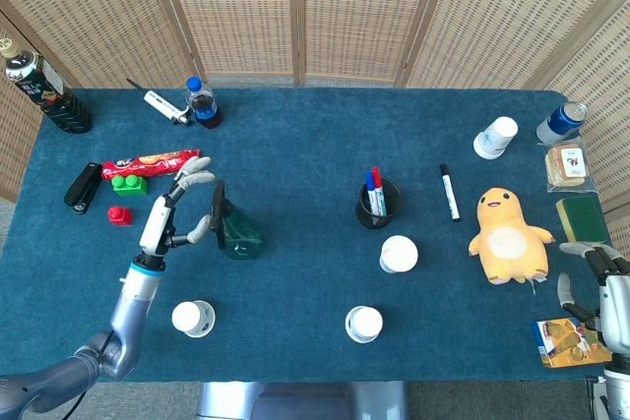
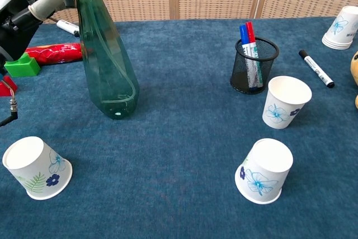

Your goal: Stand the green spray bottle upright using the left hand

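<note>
A: Where is the green spray bottle [image 2: 106,60] right now?

B: On the left part of the blue counter [image 1: 315,145], standing on its base with its long axis vertical, trigger head at the top. In the chest view it looks upright, with at most a very slight lean.

A: And the left robot hand [image 1: 175,210]?

B: Just to the left of the bottle, level with its neck. Its fingers [image 1: 196,166] are spread apart and it has hold of nothing. In the head view one fingertip lies very close to the trigger head; I cannot tell whether it touches. In the chest view the same hand [image 2: 25,5] sits at the left edge, beside the bottle's top.

A: So which way does the bottle lie from the hand?

B: To the hand's right, about level with it. The left hand is by far the nearer one. The right robot hand [image 1: 610,292] is at the near right corner of the counter, well apart from the bottle; its fingers look loosely apart with nothing in them.

A: How far along is the task, then?

B: I judge it all but done: the bottle bears its own weight. What remains is to draw the hand clear to the left without brushing the neck, since a tall narrow bottle tips easily from a nudge up high.
</note>
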Action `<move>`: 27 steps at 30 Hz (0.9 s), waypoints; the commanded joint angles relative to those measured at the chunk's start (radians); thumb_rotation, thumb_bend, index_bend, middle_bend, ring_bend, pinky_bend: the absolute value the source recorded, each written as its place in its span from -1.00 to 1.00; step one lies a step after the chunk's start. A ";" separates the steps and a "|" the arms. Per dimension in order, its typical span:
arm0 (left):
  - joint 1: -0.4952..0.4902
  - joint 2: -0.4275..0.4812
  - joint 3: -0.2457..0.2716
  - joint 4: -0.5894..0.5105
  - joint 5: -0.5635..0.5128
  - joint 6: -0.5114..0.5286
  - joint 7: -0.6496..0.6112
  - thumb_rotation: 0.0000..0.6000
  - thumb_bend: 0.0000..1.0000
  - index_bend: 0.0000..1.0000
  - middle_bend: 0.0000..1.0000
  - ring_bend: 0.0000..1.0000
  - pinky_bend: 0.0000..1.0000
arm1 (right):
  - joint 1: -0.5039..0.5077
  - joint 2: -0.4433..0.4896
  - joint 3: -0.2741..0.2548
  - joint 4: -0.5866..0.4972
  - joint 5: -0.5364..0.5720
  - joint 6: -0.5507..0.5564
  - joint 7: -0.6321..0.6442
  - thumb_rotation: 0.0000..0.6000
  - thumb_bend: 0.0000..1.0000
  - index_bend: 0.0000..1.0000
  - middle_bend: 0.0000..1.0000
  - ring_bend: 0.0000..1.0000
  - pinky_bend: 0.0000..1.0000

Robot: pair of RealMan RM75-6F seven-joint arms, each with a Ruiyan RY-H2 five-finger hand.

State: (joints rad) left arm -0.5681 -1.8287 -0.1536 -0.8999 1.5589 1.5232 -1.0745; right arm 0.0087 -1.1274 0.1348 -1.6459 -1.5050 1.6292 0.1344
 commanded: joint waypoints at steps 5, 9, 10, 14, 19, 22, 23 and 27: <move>0.026 0.038 0.014 -0.046 0.008 0.021 0.010 0.13 -0.21 -0.55 -0.74 -0.89 -0.57 | 0.005 0.001 0.001 -0.001 -0.002 -0.004 0.001 1.00 0.04 -0.33 -0.26 -0.46 -0.25; 0.052 0.076 0.016 -0.092 0.006 0.043 0.027 0.13 -0.21 -0.54 -0.72 -0.86 -0.56 | 0.011 0.004 0.003 -0.005 -0.004 -0.012 -0.002 1.00 0.05 -0.32 -0.26 -0.46 -0.25; 0.060 0.087 0.017 -0.104 0.005 0.049 0.033 0.14 -0.21 -0.53 -0.71 -0.85 -0.56 | 0.012 0.006 0.003 -0.006 -0.004 -0.014 -0.003 1.00 0.05 -0.32 -0.26 -0.46 -0.25; 0.096 0.153 0.026 -0.173 -0.001 0.063 0.078 0.14 -0.21 -0.45 -0.64 -0.77 -0.58 | 0.021 0.017 0.003 -0.012 -0.008 -0.028 -0.003 1.00 0.04 -0.32 -0.26 -0.46 -0.25; 0.165 0.288 0.054 -0.312 -0.021 0.069 0.200 0.14 -0.21 -0.33 -0.45 -0.66 -0.49 | 0.039 0.041 0.004 -0.035 0.005 -0.067 -0.026 1.00 0.05 -0.30 -0.25 -0.46 -0.25; 0.206 0.379 0.077 -0.412 -0.040 0.057 0.289 0.13 -0.21 -0.30 -0.38 -0.60 -0.42 | 0.050 0.047 0.009 -0.037 0.016 -0.086 -0.040 1.00 0.05 -0.26 -0.25 -0.46 -0.25; 0.220 0.410 0.084 -0.444 -0.046 0.055 0.322 0.13 -0.21 -0.28 -0.35 -0.58 -0.40 | 0.054 0.049 0.010 -0.036 0.020 -0.092 -0.045 1.00 0.04 -0.26 -0.26 -0.46 -0.25; 0.290 0.568 0.123 -0.596 -0.085 0.050 0.477 0.12 -0.21 -0.23 -0.30 -0.55 -0.35 | 0.074 0.065 0.012 -0.032 0.035 -0.133 -0.076 1.00 0.05 -0.23 -0.26 -0.46 -0.25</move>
State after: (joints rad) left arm -0.3415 -1.3792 -0.0683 -1.3756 1.5097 1.5813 -0.6980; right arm 0.0739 -1.0703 0.1460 -1.6788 -1.4762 1.5104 0.0711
